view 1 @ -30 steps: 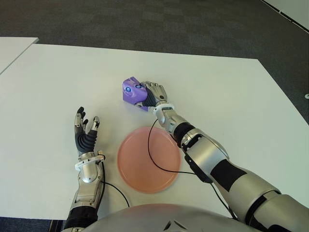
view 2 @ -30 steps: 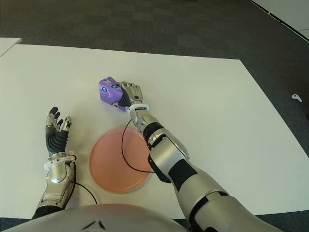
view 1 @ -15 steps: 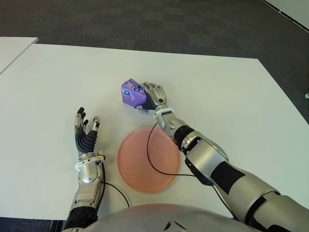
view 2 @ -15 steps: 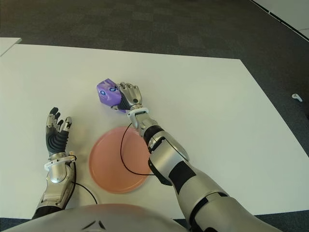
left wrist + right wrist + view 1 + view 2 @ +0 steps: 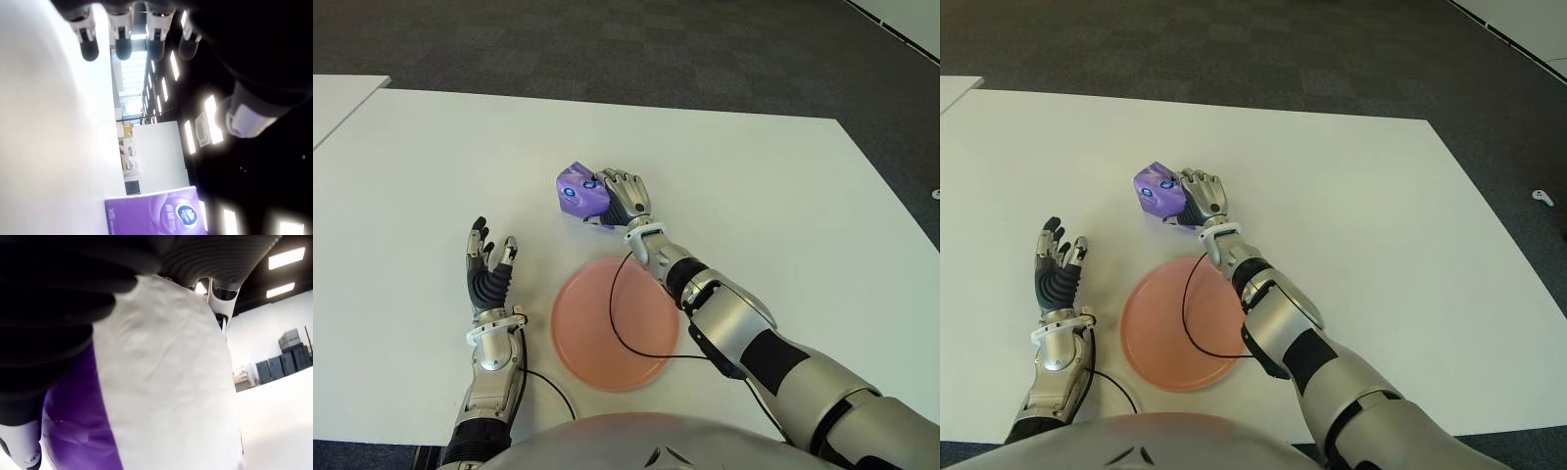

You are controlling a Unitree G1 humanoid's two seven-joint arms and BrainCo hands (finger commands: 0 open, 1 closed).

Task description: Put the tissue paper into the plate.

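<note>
- Tissue paper pack (image 5: 579, 193), purple, sits in the grasp of the right hand (image 5: 621, 199), fingers wrapped round it, beyond the far rim of the pink plate (image 5: 597, 338).
- Whether the pack touches the white table (image 5: 754, 196) is unclear, perhaps just off it.
- Left hand (image 5: 487, 269) shows left of the plate, fingers spread, holding nothing.
</note>
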